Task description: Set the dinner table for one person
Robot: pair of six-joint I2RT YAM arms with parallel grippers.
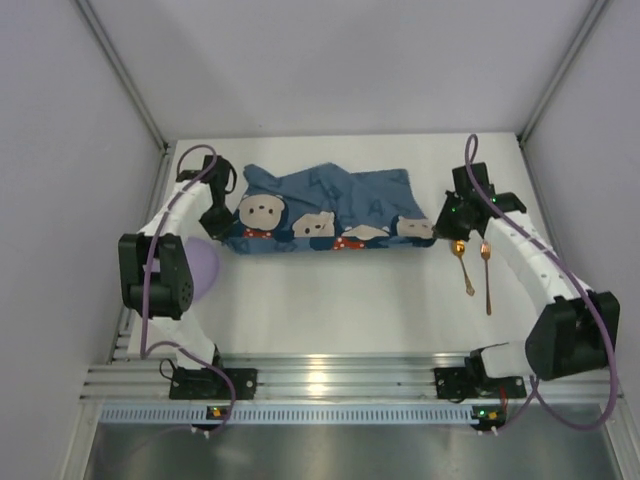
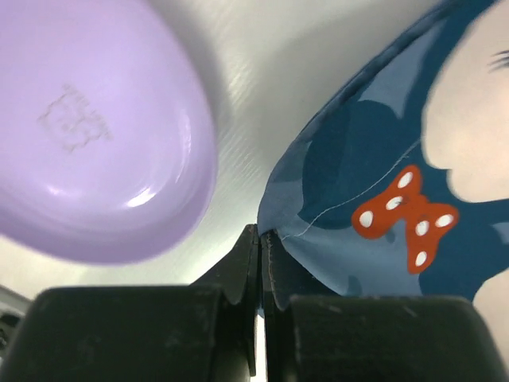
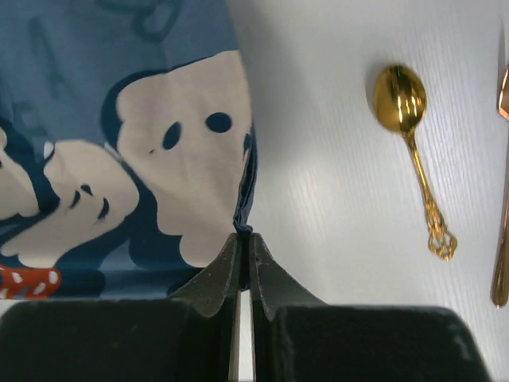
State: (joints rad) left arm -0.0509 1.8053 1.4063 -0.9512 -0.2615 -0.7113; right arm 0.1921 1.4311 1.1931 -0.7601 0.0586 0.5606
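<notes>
A blue cartoon-mouse cloth placemat [image 1: 325,212] lies rumpled across the far middle of the white dinner table [image 1: 340,300]. My left gripper [image 1: 222,226] is shut on the placemat's left corner [image 2: 274,233]. My right gripper [image 1: 440,230] is shut on its right corner [image 3: 243,227]. A gold spoon [image 1: 463,265] and a copper fork [image 1: 487,276] lie just right of the placemat; the spoon also shows in the right wrist view [image 3: 412,151]. A lilac plate [image 1: 203,266] sits at the left edge, partly behind my left arm, and shows at the upper left of the left wrist view [image 2: 87,127].
An aluminium rail [image 1: 340,380] runs along the near edge of the table, with both arm bases on it. Grey walls enclose the left, right and far sides.
</notes>
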